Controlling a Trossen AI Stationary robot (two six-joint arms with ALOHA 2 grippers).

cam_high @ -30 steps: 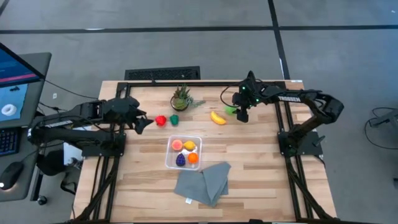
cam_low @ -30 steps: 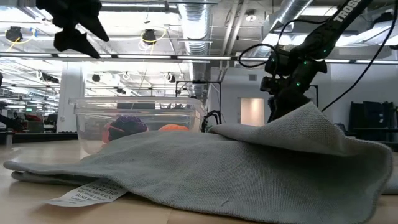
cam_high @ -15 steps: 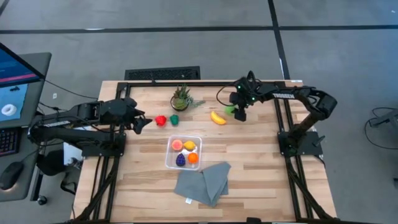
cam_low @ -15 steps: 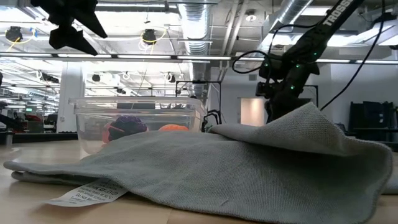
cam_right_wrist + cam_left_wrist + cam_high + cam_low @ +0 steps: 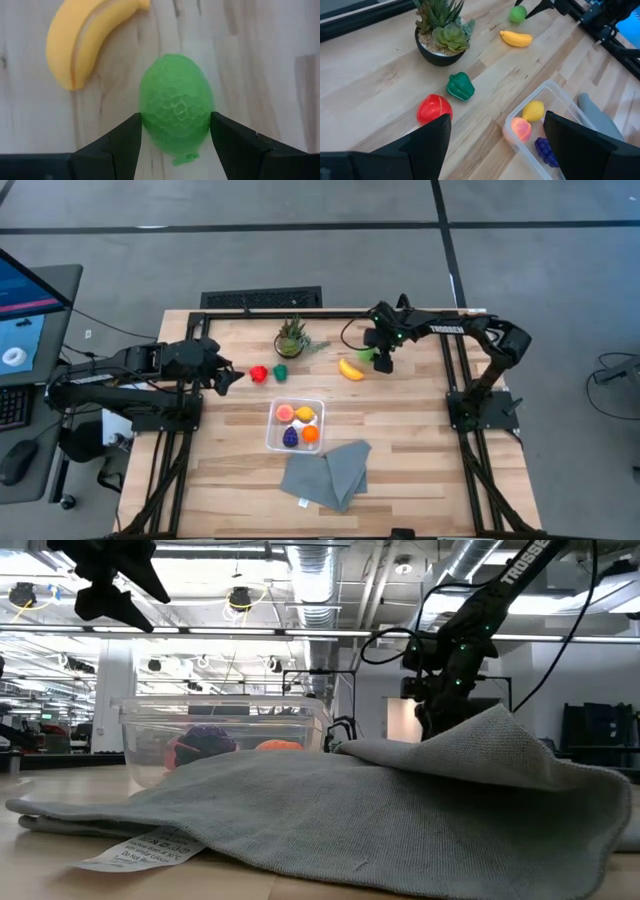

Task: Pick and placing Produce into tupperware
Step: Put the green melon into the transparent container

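Lime-green fruit (image 5: 371, 356) sits on the wooden desk (image 5: 420, 440) beyond the tupperware (image 5: 273, 437), toward the right arm, with the right claw (image 5: 383, 362) over it and the yellow banana (image 5: 350, 369) just beside it on the tupperware's side. From above, the tupperware holds four pieces: peach-pink, yellow, purple and orange. The left claw (image 5: 232, 377) hovers open and empty to the tupperware's far left, near the red piece (image 5: 259, 373) and dark green piece (image 5: 281, 371). At desk level, the grey cloth (image 5: 400, 800) hides only the lower part of the tupperware's wall. The left wrist view shows the potted plant (image 5: 440, 35) behind the red and green pieces. The right wrist view shows the fingers (image 5: 117, 140) bracketing the lime fruit at its widest part, seemingly touching both flanks; whether it is gripped or lifted I cannot tell. Squeezing evenly at that middle, then lifting straight, should keep the round fruit from rolling toward the banana.
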